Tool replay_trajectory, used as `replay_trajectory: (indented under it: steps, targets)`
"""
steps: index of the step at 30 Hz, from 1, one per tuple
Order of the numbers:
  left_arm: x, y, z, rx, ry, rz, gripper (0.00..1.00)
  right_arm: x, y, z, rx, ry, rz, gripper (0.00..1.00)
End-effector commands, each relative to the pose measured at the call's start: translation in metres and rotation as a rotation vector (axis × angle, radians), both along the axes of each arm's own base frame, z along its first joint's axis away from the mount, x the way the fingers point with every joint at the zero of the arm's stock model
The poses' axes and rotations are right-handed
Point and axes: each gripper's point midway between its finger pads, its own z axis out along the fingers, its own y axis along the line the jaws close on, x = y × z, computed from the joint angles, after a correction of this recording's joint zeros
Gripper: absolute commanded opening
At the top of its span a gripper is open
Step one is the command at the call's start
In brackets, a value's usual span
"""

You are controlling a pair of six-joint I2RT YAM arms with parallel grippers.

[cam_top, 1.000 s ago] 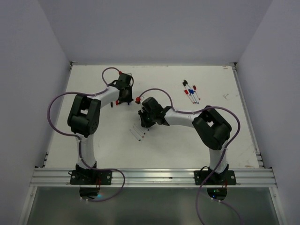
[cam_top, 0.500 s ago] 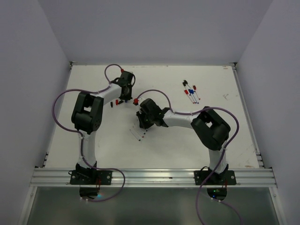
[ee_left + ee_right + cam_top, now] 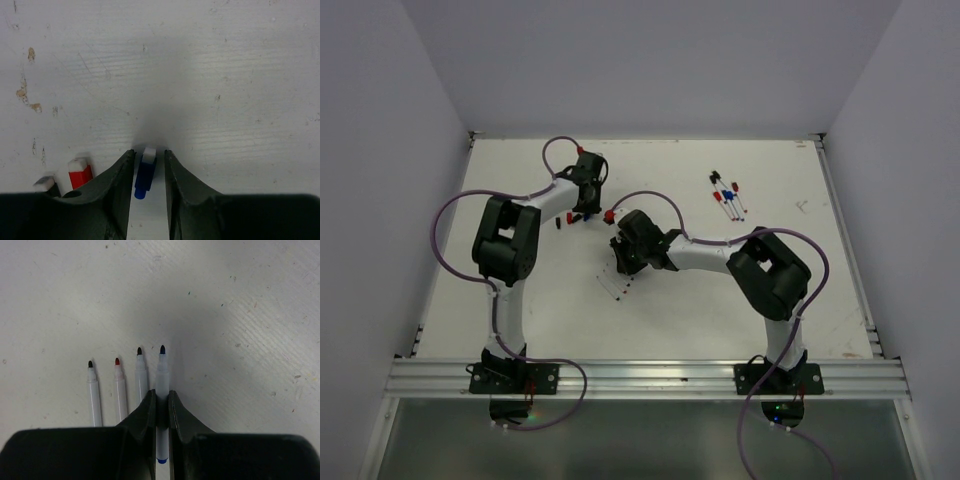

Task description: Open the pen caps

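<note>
One pen (image 3: 162, 375) in R claw (image 3: 161, 396)

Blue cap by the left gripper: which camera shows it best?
Left wrist view: the blue cap lies centred on the table, inside the open left gripper. In the top view it is only a small blue piece beside that gripper. The right wrist view shows only pens, not the cap.

Robotics lab cell: scuffed white table (image 3: 550, 320), plain pale walls (image 3: 650, 60), aluminium rail (image 3: 650, 378), cabled left arm (image 3: 505, 250) and right arm (image 3: 770, 275).
</note>
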Motion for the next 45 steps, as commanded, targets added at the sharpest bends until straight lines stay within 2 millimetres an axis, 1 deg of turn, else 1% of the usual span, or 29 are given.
replay_trajectory:
  steps: [1,4,6,9,10,12,13,16,17,18,20,21,23,24,25,28,30,31,33,34,36,38,39,40,41,42,43,44,45]
  targets:
    - [0.009,0.002,0.030,0.001,-0.085,0.006,0.34,-0.013,-0.009,-0.026,-0.069,0.048,0.016,0.03]
    - [0.015,0.003,0.044,0.004,-0.120,0.015,0.37,-0.015,-0.011,-0.027,-0.077,0.045,0.018,0.06]
    - [0.022,0.003,0.055,0.002,-0.148,0.020,0.39,-0.014,-0.011,-0.026,-0.079,0.044,0.016,0.10]
    - [0.032,0.006,0.075,0.012,-0.211,0.051,0.45,-0.013,-0.011,-0.025,-0.084,0.037,0.015,0.13]
    - [0.036,0.007,0.080,0.010,-0.226,0.059,0.45,-0.014,-0.010,-0.025,-0.082,0.037,0.017,0.14]
    - [0.044,0.005,0.096,0.000,-0.261,0.065,0.46,-0.012,-0.011,-0.025,-0.088,0.035,0.015,0.16]
    - [0.049,0.004,0.106,-0.006,-0.280,0.062,0.46,-0.013,-0.011,-0.025,-0.090,0.034,0.017,0.19]
    - [0.054,0.002,0.127,-0.020,-0.319,0.063,0.47,-0.013,-0.014,-0.026,-0.100,0.037,0.016,0.22]
    - [0.054,0.002,0.133,-0.023,-0.329,0.062,0.47,-0.014,-0.013,-0.026,-0.100,0.036,0.019,0.24]
    - [0.053,0.002,0.144,-0.034,-0.350,0.065,0.47,-0.014,-0.015,-0.028,-0.103,0.038,0.018,0.24]
    - [0.052,0.003,0.155,-0.047,-0.375,0.072,0.48,-0.015,-0.015,-0.028,-0.102,0.039,0.020,0.27]
    - [0.050,0.004,0.168,-0.058,-0.401,0.080,0.48,-0.016,-0.015,-0.029,-0.103,0.040,0.022,0.27]
    - [0.046,0.004,0.172,-0.074,-0.419,0.088,0.50,-0.016,-0.015,-0.028,-0.100,0.039,0.020,0.31]
    - [0.044,0.005,0.182,-0.086,-0.440,0.090,0.50,-0.016,-0.014,-0.027,-0.100,0.034,0.021,0.31]
    - [0.042,0.004,0.182,-0.097,-0.438,0.088,0.50,-0.015,-0.014,-0.024,-0.096,0.025,0.016,0.32]
    - [0.035,0.003,0.193,-0.129,-0.447,0.079,0.50,-0.011,-0.015,-0.014,-0.085,-0.007,0.003,0.33]
    - [0.030,0.001,0.202,-0.148,-0.460,0.070,0.51,-0.007,-0.013,0.002,-0.065,-0.034,-0.001,0.33]
    - [0.028,0.001,0.202,-0.157,-0.458,0.068,0.51,0.000,-0.018,0.008,-0.083,-0.068,-0.031,0.33]
    - [0.023,-0.001,0.210,-0.177,-0.474,0.057,0.51,0.012,-0.020,0.033,-0.080,-0.134,-0.055,0.35]
    - [0.021,-0.002,0.208,-0.187,-0.472,0.047,0.51,0.021,-0.027,0.042,-0.106,-0.181,-0.091,0.37]
    - [0.017,-0.004,0.214,-0.205,-0.479,0.042,0.51,0.038,-0.037,0.068,-0.116,-0.238,-0.130,0.43]
    - [0.014,-0.007,0.210,-0.227,-0.478,0.033,0.51,0.056,-0.052,0.081,-0.127,-0.264,-0.195,0.54]
    - [0.013,-0.008,0.210,-0.232,-0.478,0.032,0.51,0.074,-0.068,0.089,-0.129,-0.260,-0.251,0.60]
    - [0.011,-0.011,0.208,-0.249,-0.472,0.026,0.51,0.084,-0.078,0.092,-0.133,-0.253,-0.286,0.71]
    - [0.012,-0.012,0.208,-0.260,-0.470,0.020,0.51,0.094,-0.092,0.095,-0.154,-0.257,-0.329,0.73]
    - [0.012,-0.015,0.207,-0.270,-0.468,0.013,0.51,0.112,-0.111,0.098,-0.176,-0.258,-0.379,0.73]
    - [0.011,-0.019,0.204,-0.286,-0.458,0.003,0.51,0.120,-0.121,0.100,-0.194,-0.268,-0.404,0.74]
    - [0.011,-0.021,0.200,-0.295,-0.451,-0.004,0.51,0.132,-0.142,0.098,-0.234,-0.274,-0.450,0.76]
    - [0.011,-0.023,0.198,-0.307,-0.448,-0.005,0.51,0.142,-0.151,0.099,-0.246,-0.276,-0.468,0.76]
